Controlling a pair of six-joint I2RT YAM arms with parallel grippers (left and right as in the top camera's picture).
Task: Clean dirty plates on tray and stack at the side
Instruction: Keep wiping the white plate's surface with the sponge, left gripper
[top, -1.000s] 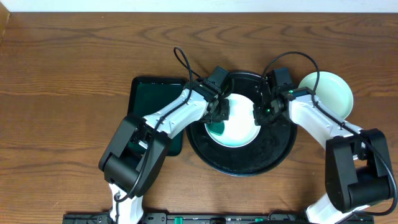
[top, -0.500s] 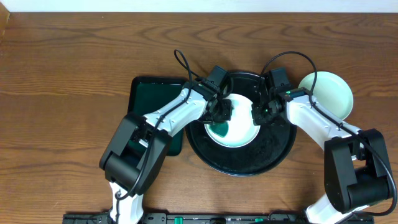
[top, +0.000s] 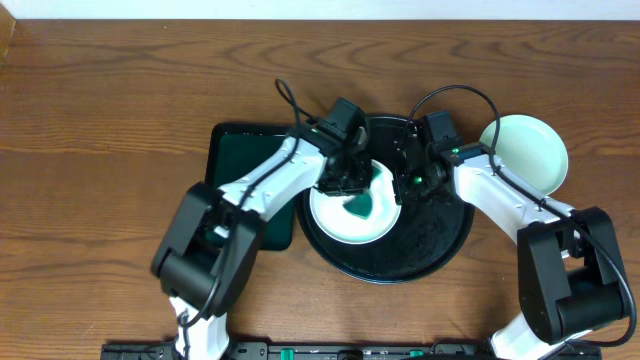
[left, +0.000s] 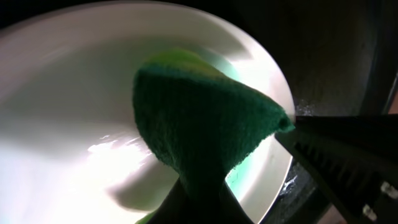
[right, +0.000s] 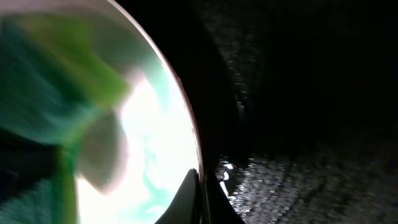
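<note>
My left gripper (top: 350, 186) pinches a green sponge (left: 199, 124) on the plate (top: 335, 218) beneath it; right gripper (right: 202, 193) nips its rim, so I fear hard scrubbing slips that hold

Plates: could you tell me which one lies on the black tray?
The plate under the green sponge; the other plate sits off the tray, to its right.

Green sponge (left: 205, 118) on plate (left: 62, 93) (black tray (left: 329, 56) beyond).
</note>
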